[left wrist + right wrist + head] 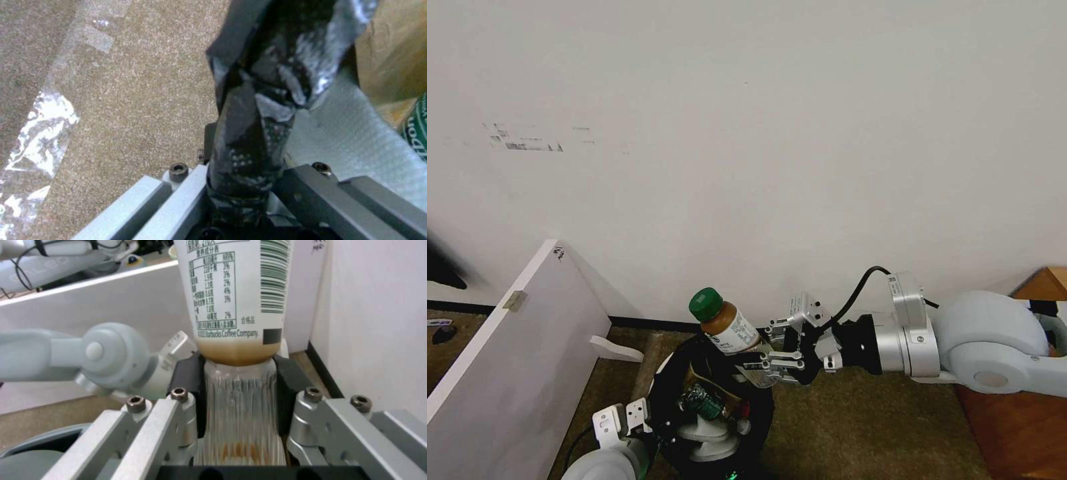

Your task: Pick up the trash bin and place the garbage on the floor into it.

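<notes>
From the head camera, the right gripper (767,347) holds a green-capped bottle (726,323) tilted above the trash bin (710,407). The left wrist camera shows the left gripper (242,186) pinching the bin's bag-covered rim. The right wrist camera shows pads (189,383) clamping the bottle's ribbed base.

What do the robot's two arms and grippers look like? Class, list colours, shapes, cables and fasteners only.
The right arm has rounded pale-grey shells, then a silver cylindrical wrist and a black collar, with a black cable looping over it. The right gripper has silver metal linkage jaws with dark screws and black pads. The left gripper has matching silver bars, hex screws and a thin black cable.
</notes>
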